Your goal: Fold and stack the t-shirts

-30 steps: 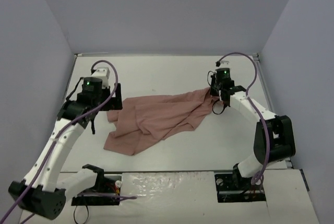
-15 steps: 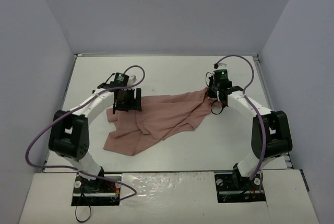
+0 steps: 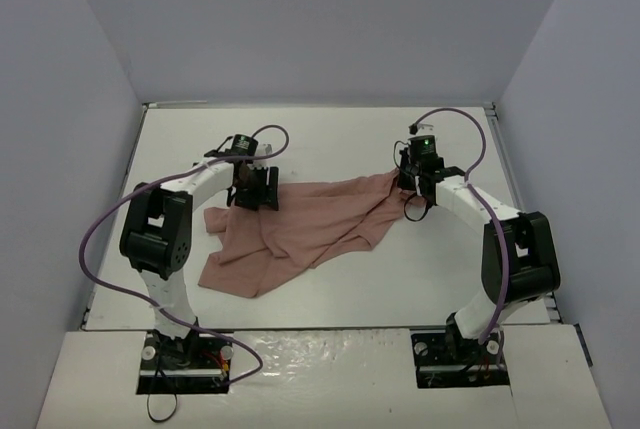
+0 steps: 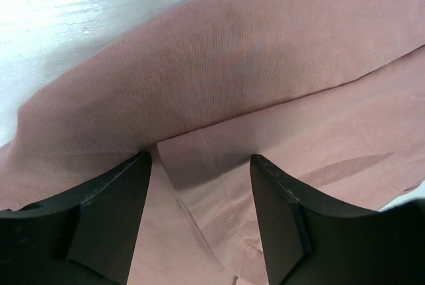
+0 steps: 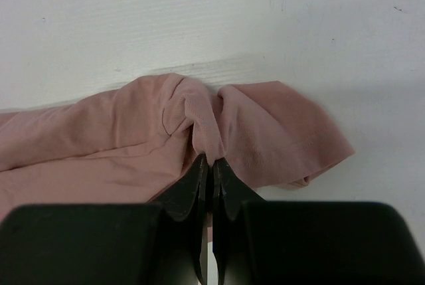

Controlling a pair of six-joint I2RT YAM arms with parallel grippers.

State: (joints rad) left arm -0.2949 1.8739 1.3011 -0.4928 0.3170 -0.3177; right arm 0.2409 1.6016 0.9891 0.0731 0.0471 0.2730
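- Evidently the dusty-pink t-shirt (image 3: 300, 229) is not yet folded. It lies crumpled and stretched out on the white surface (image 3: 330, 139), between the two arms.
- The right pincer (image 5: 212, 162) is at the right end of the t-shirt, and its jaws are pressed together on a small gathered tuck of the cloth. I judge that it holds this end so that the t-shirt can be pulled flat against a grip on the other side.
- The left pincer (image 4: 199, 165) is over the upper left part of the t-shirt, with its jaws wide apart and gripping nothing. A stitched hem (image 4: 209, 185) lies just under the gap, so probably this edge is what it is placed to take, but this is only a judgement.
- From the wrist view I cannot tell if the left fingers (image 4: 109, 212) touch the cloth or hang just above it.
- The folds hide much. I cannot say which edge is a sleeve, which is the bottom, or where the collar is. No print shows on the t-shirt in any view, so it may be face down or turned inside a fold.
- The lower left part of the t-shirt is doubled over itself, and what lies under it is not visible.
- Only one t-shirt is in view, and no stack.
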